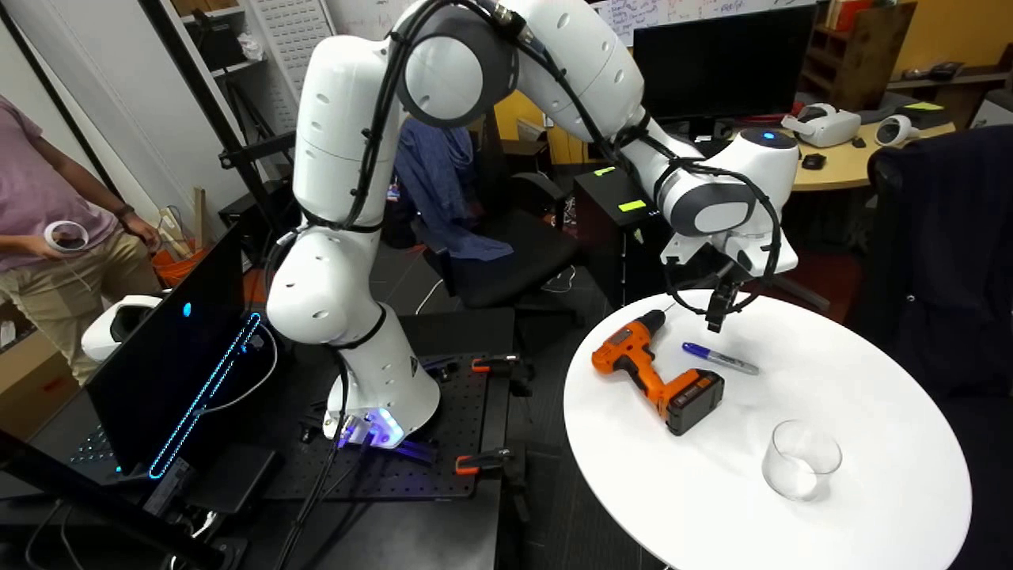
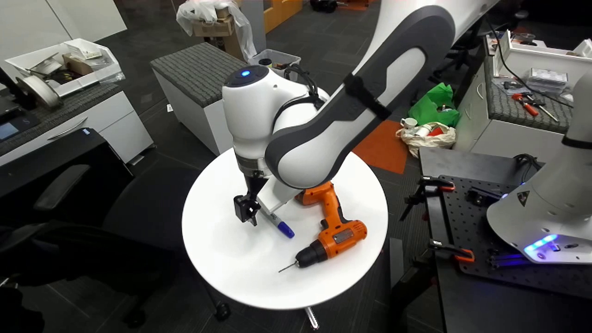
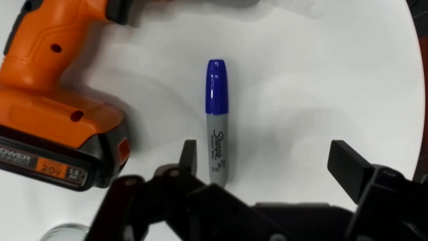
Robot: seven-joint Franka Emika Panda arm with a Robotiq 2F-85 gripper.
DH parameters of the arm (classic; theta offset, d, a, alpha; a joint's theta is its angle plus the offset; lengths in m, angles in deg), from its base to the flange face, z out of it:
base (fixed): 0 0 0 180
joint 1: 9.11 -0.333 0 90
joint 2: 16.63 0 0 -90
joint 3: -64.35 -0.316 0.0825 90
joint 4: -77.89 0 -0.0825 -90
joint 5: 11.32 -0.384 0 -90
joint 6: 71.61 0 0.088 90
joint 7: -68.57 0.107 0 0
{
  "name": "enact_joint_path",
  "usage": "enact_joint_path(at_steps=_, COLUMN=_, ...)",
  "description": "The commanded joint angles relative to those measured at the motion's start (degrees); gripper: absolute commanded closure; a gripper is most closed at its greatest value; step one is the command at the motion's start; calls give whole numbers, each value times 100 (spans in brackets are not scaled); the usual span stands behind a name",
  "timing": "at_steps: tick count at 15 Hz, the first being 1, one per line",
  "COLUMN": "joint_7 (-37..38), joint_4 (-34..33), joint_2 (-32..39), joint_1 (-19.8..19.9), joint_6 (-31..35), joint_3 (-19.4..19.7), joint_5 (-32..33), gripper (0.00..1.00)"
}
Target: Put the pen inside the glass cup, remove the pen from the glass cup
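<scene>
The pen, a marker with a blue cap and grey body, lies flat on the white table in both exterior views (image 1: 722, 359) (image 2: 281, 225). In the wrist view the pen (image 3: 217, 117) points away from the gripper, its grey end between the fingers in the picture, closer to the left finger. My gripper (image 3: 265, 160) is open and empty. It hangs above the table near the pen in both exterior views (image 1: 718, 311) (image 2: 247, 210). The clear glass cup (image 1: 801, 461) stands upright on the table; its rim shows in the wrist view (image 3: 65, 232). The arm hides it in an exterior view.
An orange-and-black power drill lies on the table beside the pen, seen in both exterior views (image 1: 661, 372) (image 2: 330, 226) and at the left of the wrist view (image 3: 57, 100). The round white table's edge (image 3: 419, 100) shows at the wrist view's right. A dark chair (image 1: 942, 237) stands behind the table.
</scene>
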State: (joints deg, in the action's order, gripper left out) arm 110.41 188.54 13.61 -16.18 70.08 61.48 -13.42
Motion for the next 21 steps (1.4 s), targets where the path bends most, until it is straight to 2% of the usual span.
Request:
enact_joint_path(at_steps=1, joint_7=12, joint_4=-263, joint_2=257, joint_1=-171, joint_6=-190, joint_3=175, joint_5=-186, gripper=0)
enact_joint_path(at_steps=12, joint_7=-71, joint_4=-251, joint_2=511, joint_1=-221, joint_6=-42, joint_3=311, joint_5=-189, gripper=0)
enact_joint_path(at_steps=21, joint_7=1, joint_4=-444, joint_2=802, joint_1=-414, joint_6=-15, joint_3=560, joint_5=12, gripper=0)
